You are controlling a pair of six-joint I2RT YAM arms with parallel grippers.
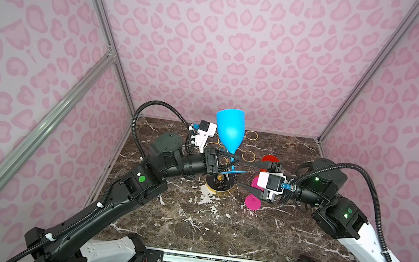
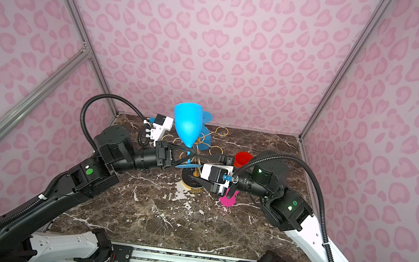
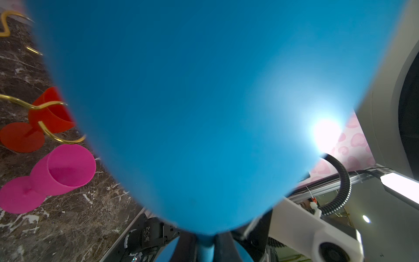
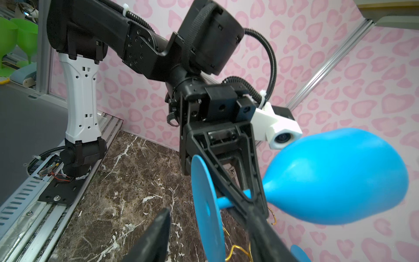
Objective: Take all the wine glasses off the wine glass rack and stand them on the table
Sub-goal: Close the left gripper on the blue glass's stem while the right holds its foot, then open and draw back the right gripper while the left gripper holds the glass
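Note:
A blue wine glass [image 1: 229, 130] [image 2: 188, 126] stands tilted, bowl up, over the wine glass rack, whose gold loops [image 1: 248, 156] [image 2: 220, 132] rise from a round black base [image 1: 220, 184] [image 2: 190, 183]. My left gripper [image 1: 234, 160] [image 2: 190, 152] [image 3: 205, 247] is shut on its stem. The bowl [image 3: 192, 113] fills the left wrist view. My right gripper [image 1: 238, 173] [image 2: 199, 167] [image 4: 210, 238] stands open, one finger on each side of the glass's flat foot [image 4: 206, 204], touching nothing. Gold wire [image 4: 238, 249] shows just beyond the foot.
A red glass [image 1: 271, 160] [image 3: 49, 113] and a pink glass [image 1: 253, 199] [image 3: 63, 167] stand upright on the marble table [image 1: 190, 218], right of the rack and under my right arm. Another blue glass [image 2: 206, 136] sits among the rack's far loops. Pink walls enclose the table.

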